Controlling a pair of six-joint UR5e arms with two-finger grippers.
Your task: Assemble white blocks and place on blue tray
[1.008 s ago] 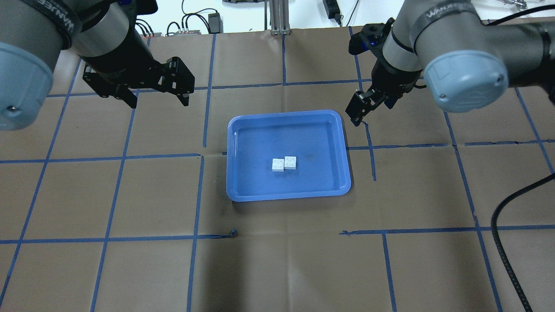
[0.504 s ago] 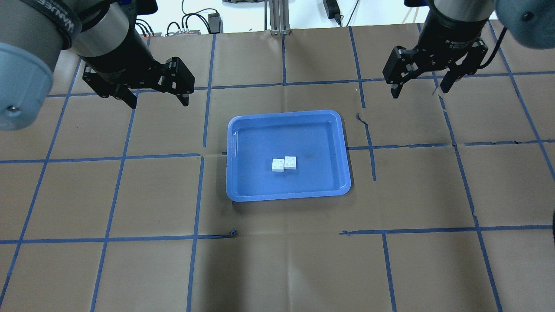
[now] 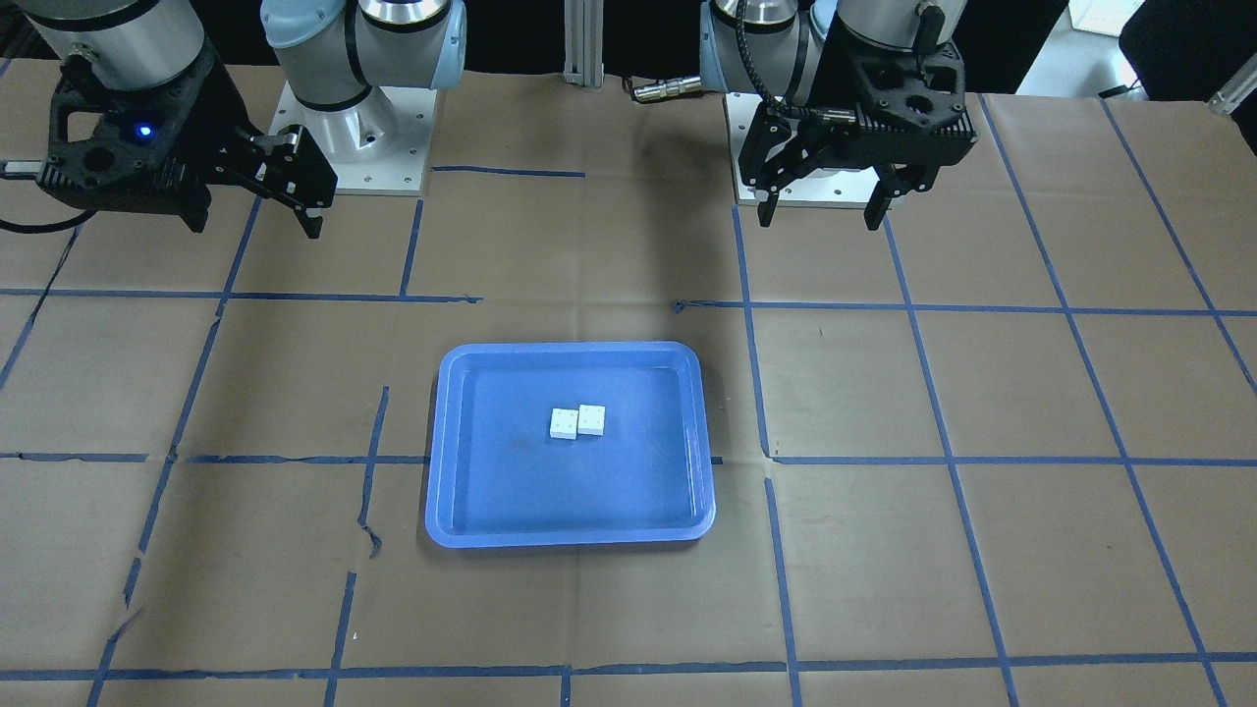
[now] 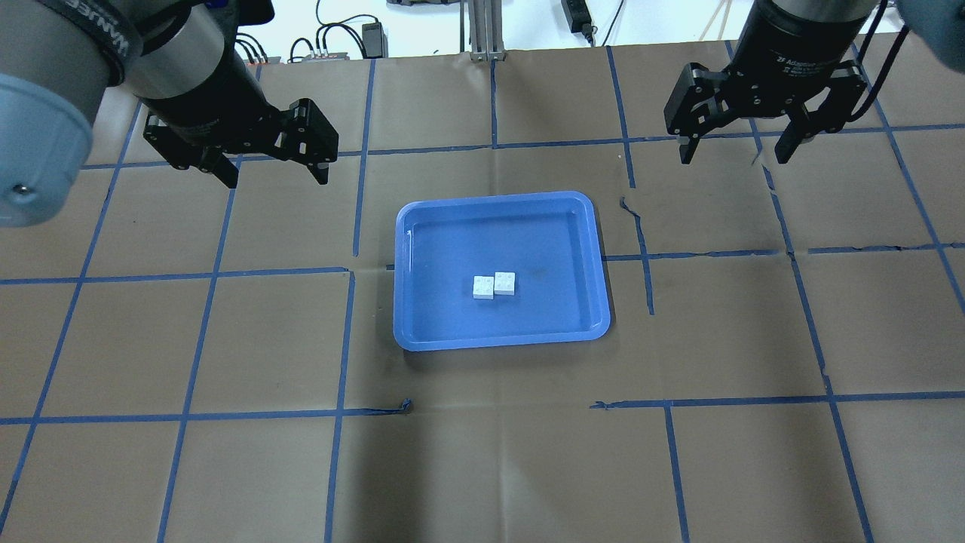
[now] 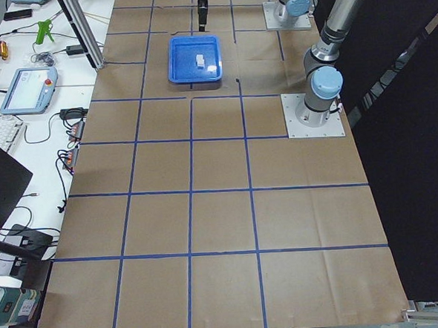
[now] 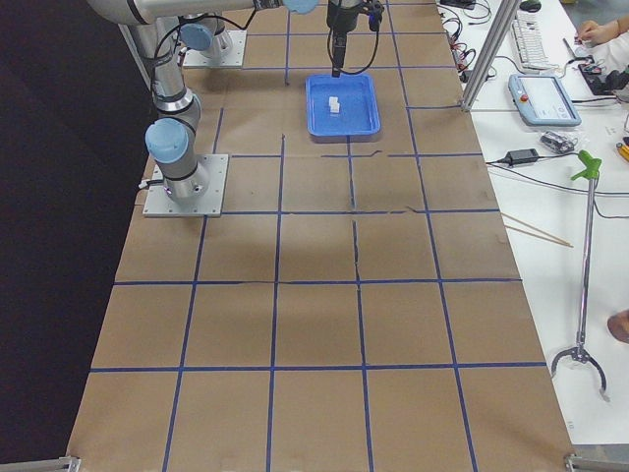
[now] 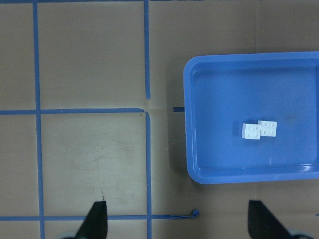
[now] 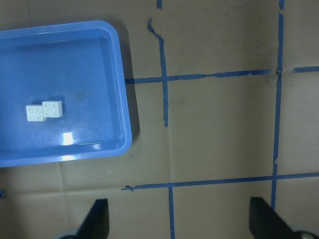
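White blocks (image 4: 494,285) sit studs up on the flat base of the blue tray (image 4: 528,320), close to its middle. The two touch side by side. The block on the right pincer's side is set slightly off line from the one on the left pincer's side, so they meet along only part of an edge. Whether one laps over the other cannot be told. The pair's long axis runs along the tray's long side, on the line from one pincer across to the other.

Flat blue base shows all round the pair, which stands well apart from all four raised rims. The tray lies square to the blue tape lines (image 4: 219,275) on the brown paper (image 4: 490,467) covering the counter (image 4: 754,467).

Left pincer (image 4: 278,181) hangs high above the counter, spread wide. From it, the tray and blocks lie off to the right and well below. Right pincer (image 4: 734,161) hangs at about the same height, also spread wide, with the tray off to its left and below. Both pincers are over paper outside the tray's rims, well apart from the blocks, which lie between them.
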